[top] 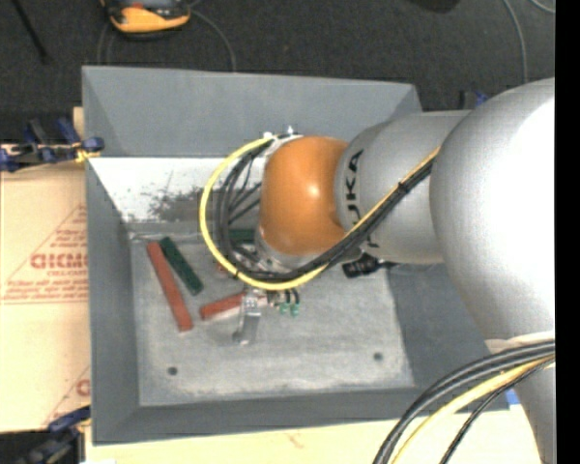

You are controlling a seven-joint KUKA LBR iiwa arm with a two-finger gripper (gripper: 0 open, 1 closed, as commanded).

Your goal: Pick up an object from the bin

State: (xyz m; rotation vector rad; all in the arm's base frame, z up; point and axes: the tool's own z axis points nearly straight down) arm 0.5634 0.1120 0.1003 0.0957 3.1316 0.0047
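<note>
Lying beside the claw (247,325), a short red stick (219,308) runs left-right — nearly level.

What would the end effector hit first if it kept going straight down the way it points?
The end effector would most likely meet the bin's grey floor, right beside the short red stick. Depth is unclear from above, so it might clip that stick first.

Gripper (245,325) low in bin (309,361), just beside short red bar (218,307); long red stick (170,286) and green stick (183,266) further left.
</note>
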